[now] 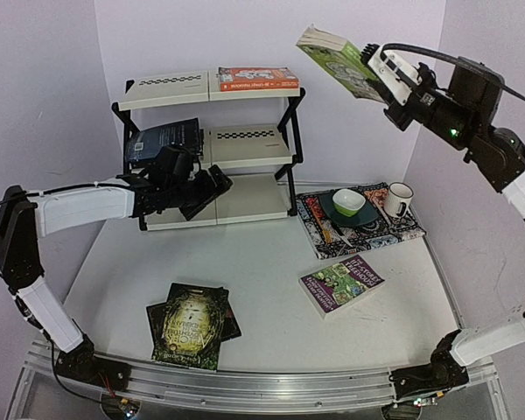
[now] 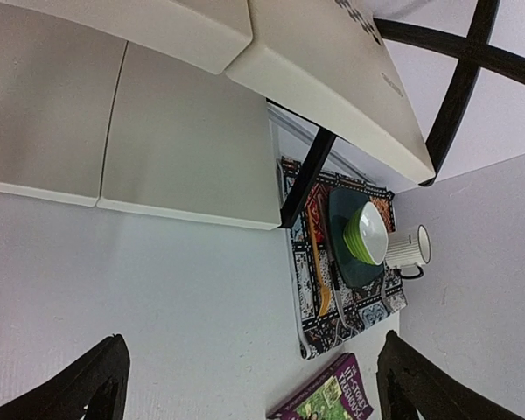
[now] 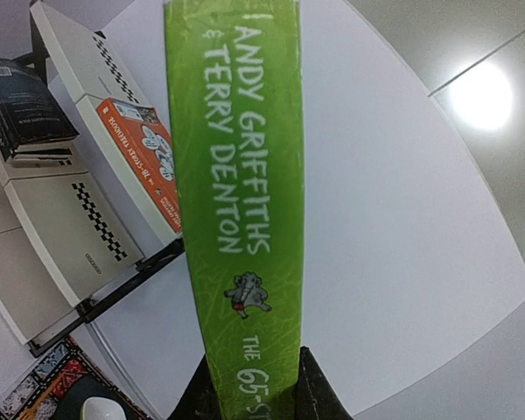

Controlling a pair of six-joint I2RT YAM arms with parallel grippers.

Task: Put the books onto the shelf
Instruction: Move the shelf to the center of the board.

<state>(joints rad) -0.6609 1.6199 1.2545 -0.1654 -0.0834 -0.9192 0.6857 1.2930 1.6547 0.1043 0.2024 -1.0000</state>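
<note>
Green book hung high, right of the shelf, clamped in your right pincer; your left pincer gaped wide and empty before the lower tiers; other books lay on the worktop.

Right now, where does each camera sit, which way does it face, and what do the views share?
Top external: above and behind the bases, facing the table and shelf; both arms show, left pincer open, right pincer holding the green book.
Left wrist: low by the shelf, facing the patterned mat; two dark fingertips show.
Right wrist: raised high, facing along the green book's spine toward the shelf; its fingers grip it.
Shared: the orange book, in top and right wrist.
</note>
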